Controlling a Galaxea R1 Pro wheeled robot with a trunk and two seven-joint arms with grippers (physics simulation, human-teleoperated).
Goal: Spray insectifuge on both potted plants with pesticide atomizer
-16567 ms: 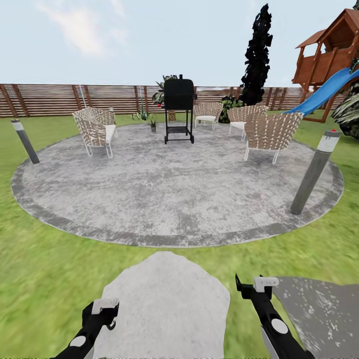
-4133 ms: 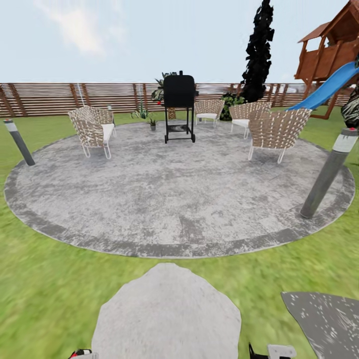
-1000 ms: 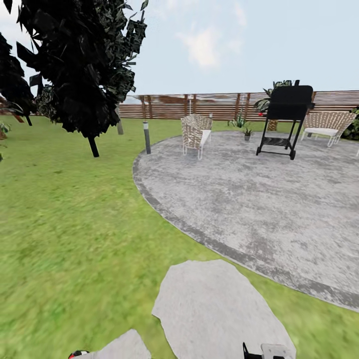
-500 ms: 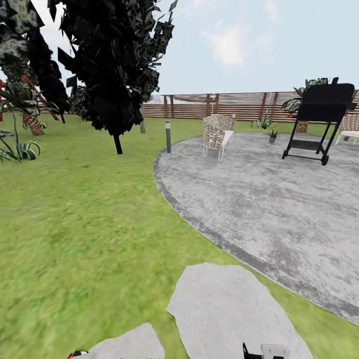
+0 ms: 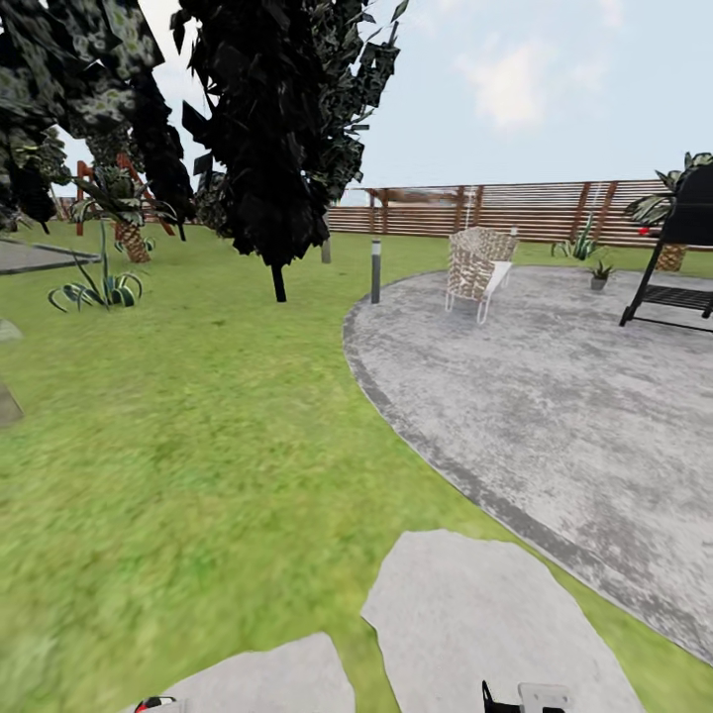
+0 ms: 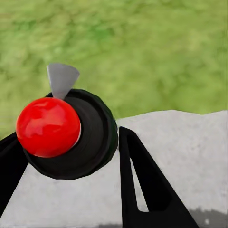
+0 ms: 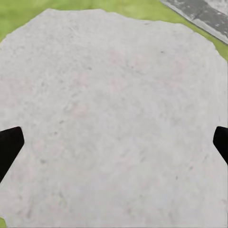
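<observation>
In the left wrist view my left gripper [image 6: 69, 137] is shut on the pesticide atomizer [image 6: 71, 133], a black round body with a red ball top and a grey tab. Its red tip [image 5: 153, 705] peeks in at the head view's bottom edge. My right gripper [image 7: 116, 142] is open over a grey stepping stone [image 7: 114, 109], its fingers wide apart; its top [image 5: 522, 697] shows low in the head view. One potted plant [image 5: 599, 272], a small green rosette in a grey pot, stands far off on the round patio [image 5: 555, 416]. The other potted plant is out of view.
Lawn [image 5: 178, 446] spreads left, with stepping stones [image 5: 495, 624] just ahead. Dark trees [image 5: 282, 129] and a spiky striped plant [image 5: 99, 287] stand at the left. On the patio are a woven chair [image 5: 477, 267], a bollard light [image 5: 375, 269] and a black grill [image 5: 683, 257]. A slatted fence [image 5: 495, 210] closes the back.
The whole head view has swung left: patio, chair and grill slid right, and trees and the spiky plant came in at left. Both grippers keep their place at the bottom edge.
</observation>
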